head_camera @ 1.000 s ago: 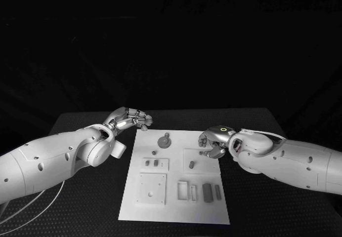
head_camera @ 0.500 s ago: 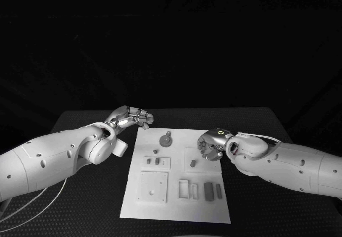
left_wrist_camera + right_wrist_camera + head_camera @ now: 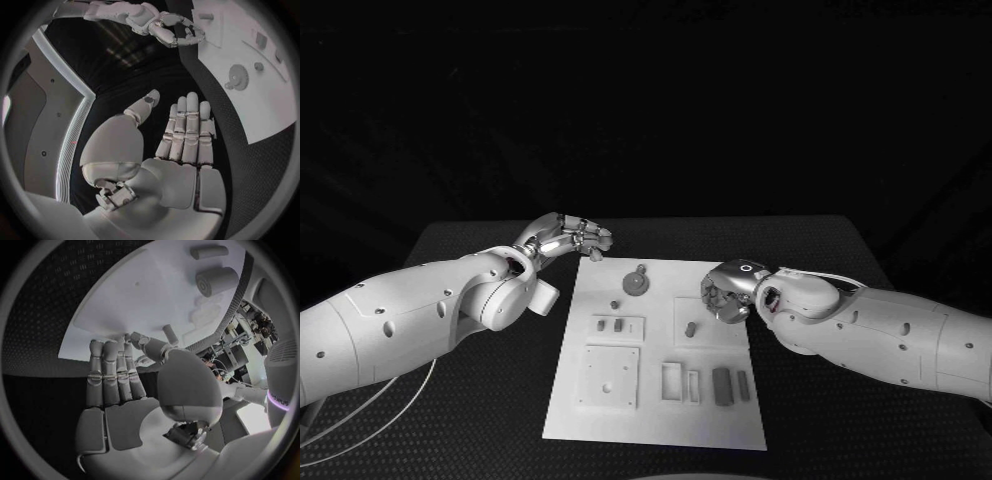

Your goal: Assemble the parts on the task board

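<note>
Lower the empty, loosely curled right hand [image 3: 728, 295] straight onto the small peg [image 3: 691, 328] lying on the board [image 3: 656, 420] at mid-tabletop, pinch it squarely before lifting, and keep the empty, half-curled left hand [image 3: 568, 239] parked off the board's far-left corner.

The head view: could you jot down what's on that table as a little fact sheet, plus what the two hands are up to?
Surface: black table
Centre: white rectangular task board
Parts: small grey pieces, among them a round grey gear-like disc near the far edge and a dark upright grey block near the front
Left hand: beyond the board's far left corner, fingers curled, holding nothing
Right hand: over the board's right edge, fingers curled, empty in the wrist view
Assembly: no part held
</note>
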`<state>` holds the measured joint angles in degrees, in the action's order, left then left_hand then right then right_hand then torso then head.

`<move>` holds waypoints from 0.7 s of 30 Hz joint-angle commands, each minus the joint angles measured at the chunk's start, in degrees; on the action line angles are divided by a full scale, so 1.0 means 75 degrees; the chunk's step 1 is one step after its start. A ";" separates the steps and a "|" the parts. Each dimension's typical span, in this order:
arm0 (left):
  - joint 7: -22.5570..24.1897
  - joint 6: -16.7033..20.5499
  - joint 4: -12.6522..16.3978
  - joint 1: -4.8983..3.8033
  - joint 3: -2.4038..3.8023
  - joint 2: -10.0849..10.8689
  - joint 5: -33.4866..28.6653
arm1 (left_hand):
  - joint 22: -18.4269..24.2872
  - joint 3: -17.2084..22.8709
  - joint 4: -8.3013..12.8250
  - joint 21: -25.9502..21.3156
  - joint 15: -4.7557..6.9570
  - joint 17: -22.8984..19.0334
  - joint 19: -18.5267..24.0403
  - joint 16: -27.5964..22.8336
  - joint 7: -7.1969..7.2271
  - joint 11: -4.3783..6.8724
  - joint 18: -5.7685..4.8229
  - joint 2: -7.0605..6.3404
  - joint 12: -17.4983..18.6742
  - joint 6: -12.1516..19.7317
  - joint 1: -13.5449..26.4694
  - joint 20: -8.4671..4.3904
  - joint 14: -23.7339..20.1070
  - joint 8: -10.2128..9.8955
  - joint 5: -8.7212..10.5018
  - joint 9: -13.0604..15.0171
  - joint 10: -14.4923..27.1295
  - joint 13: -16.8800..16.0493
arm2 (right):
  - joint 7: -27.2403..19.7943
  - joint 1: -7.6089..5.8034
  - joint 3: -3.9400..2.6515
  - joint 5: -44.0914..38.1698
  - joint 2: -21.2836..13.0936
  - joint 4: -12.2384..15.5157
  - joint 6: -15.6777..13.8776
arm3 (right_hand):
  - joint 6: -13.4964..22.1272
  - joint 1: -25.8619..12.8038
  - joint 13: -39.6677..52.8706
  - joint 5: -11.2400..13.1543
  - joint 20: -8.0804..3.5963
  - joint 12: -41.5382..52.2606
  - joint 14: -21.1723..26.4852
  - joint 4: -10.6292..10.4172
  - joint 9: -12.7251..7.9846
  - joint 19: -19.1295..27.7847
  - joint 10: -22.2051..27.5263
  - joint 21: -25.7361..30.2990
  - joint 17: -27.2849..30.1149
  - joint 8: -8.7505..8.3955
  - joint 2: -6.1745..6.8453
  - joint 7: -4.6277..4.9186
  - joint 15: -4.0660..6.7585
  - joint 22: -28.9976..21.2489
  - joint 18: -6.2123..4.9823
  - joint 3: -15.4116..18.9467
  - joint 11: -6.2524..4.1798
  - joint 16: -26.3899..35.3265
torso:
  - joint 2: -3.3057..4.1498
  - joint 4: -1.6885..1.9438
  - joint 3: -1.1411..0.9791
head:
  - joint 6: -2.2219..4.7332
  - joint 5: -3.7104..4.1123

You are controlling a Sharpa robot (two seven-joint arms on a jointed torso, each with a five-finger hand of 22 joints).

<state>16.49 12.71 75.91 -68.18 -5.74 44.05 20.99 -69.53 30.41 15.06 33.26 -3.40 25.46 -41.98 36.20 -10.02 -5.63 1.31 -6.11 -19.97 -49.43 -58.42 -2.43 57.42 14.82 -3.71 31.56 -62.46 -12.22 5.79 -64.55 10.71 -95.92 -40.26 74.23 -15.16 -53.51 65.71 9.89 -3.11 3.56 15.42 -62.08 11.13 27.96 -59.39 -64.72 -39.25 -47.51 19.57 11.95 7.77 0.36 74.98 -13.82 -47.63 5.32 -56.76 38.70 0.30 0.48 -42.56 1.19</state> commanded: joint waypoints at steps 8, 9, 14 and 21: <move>0.0013 -0.0182 0.0045 -0.0004 0.0005 0.0011 -0.0075 | -0.0011 -0.0018 -0.0036 -0.0059 -0.0024 0.0034 -0.0042 -0.0062 -0.0018 -0.0066 0.0095 0.0005 0.0039 0.0083 0.0055 0.0039 0.0023 -0.0029 0.0036 -0.0018 0.0023 0.0009 | -0.0010 0.0122 0.0035 -0.0236 0.0127 -0.0195 0.0003 | -0.0096 -0.0033 0.0016 0.0026 0.0001 0.0033 -0.0015 0.0092 0.0010 -0.0091 -0.0096 0.0015 0.0018 0.0040 -0.0052 -0.0010 0.0071 0.0107 -0.0157 0.0018 0.0001 -0.0059 | 0.0008 0.0007 -0.0004 | -0.0040 -0.0012; 0.0010 -0.0187 0.0044 -0.0004 0.0005 0.0011 -0.0075 | -0.0012 -0.0019 -0.0037 -0.0061 -0.0024 0.0037 -0.0042 -0.0065 -0.0019 -0.0067 0.0095 0.0004 0.0042 0.0086 0.0055 0.0039 0.0024 -0.0029 0.0036 -0.0019 0.0024 0.0009 | -0.0012 0.0123 0.0038 -0.0236 0.0132 -0.0194 0.0009 | -0.0096 -0.0035 0.0017 0.0026 0.0001 0.0032 -0.0016 0.0093 0.0010 -0.0092 -0.0097 0.0015 0.0018 0.0040 -0.0051 -0.0010 0.0071 0.0108 -0.0157 0.0019 0.0000 -0.0059 | 0.0003 0.0001 -0.0003 | -0.0051 -0.0014; 0.0006 -0.0192 0.0047 -0.0004 0.0005 0.0002 -0.0076 | -0.0014 -0.0019 -0.0039 -0.0066 -0.0025 0.0047 -0.0042 -0.0076 -0.0022 -0.0069 0.0096 0.0000 0.0051 0.0094 0.0053 0.0040 0.0025 -0.0032 0.0036 -0.0022 0.0027 0.0008 | -0.0016 0.0132 0.0082 -0.0244 0.0179 -0.0191 0.0037 | -0.0100 -0.0047 0.0017 0.0024 0.0000 0.0023 -0.0015 0.0104 0.0007 -0.0094 -0.0099 0.0019 0.0022 0.0039 -0.0037 -0.0010 0.0072 0.0110 -0.0157 0.0023 0.0000 -0.0060 | 0.0000 0.0001 0.0001 | -0.0074 -0.0003; 0.0007 -0.0190 0.0048 -0.0005 0.0006 -0.0001 -0.0078 | -0.0016 -0.0018 -0.0043 -0.0070 -0.0025 0.0058 -0.0044 -0.0085 -0.0024 -0.0071 0.0097 0.0003 0.0058 0.0100 0.0051 0.0040 0.0028 -0.0033 0.0036 -0.0024 0.0029 0.0007 | 0.0101 0.0145 0.0129 -0.0482 0.0180 -0.0219 -0.0008 | -0.0220 0.0007 0.0039 0.0004 -0.0015 0.0019 -0.0024 0.0223 0.0014 -0.0116 -0.0175 0.0028 0.0031 0.0085 -0.0113 -0.0057 0.0093 0.0123 -0.0157 -0.0005 -0.0022 -0.0080 | -0.0002 0.0008 0.0001 | -0.0085 0.0011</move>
<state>16.25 12.09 76.10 -68.19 -5.74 44.13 20.85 -69.57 30.41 15.06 33.04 -3.40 25.80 -42.18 35.74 -10.22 -5.85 1.32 -6.11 -19.73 -49.23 -58.42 -2.23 57.42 14.82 -3.71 31.45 -62.25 -12.23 6.00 -64.18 11.16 -97.84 -38.99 72.72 -17.25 -54.96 65.79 10.20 -3.11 3.47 15.46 -62.38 12.68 28.00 -60.08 -65.76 -39.25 -47.34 20.09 11.43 7.34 0.63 75.03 -13.84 -47.70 5.10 -57.15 38.71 0.33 0.48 -43.12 1.24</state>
